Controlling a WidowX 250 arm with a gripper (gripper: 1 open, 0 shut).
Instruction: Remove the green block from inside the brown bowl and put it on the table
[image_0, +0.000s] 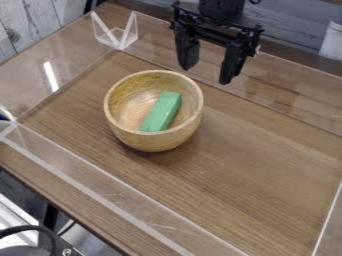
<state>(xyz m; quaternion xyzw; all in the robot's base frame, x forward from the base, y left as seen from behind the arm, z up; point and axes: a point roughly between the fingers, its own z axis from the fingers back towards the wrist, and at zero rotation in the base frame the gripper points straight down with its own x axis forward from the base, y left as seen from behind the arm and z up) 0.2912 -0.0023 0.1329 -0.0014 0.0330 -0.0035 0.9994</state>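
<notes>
The brown bowl (155, 112), round and light tan with a thick rim, stands left of the middle of the table (254, 170). Inside it the green block (164, 111) lies tilted against the right side of the bowl's wall. My gripper (213, 60) hangs above and behind the bowl, up and to the right of it in the camera view. Its black fingers (233, 62) point down and stand apart with nothing between them. It touches neither the bowl nor the block.
Low clear acrylic walls (80, 185) run around the tabletop. A clear folded bracket (118, 32) sits at the back left corner. Bare wood-grain surface lies to the right of and in front of the bowl.
</notes>
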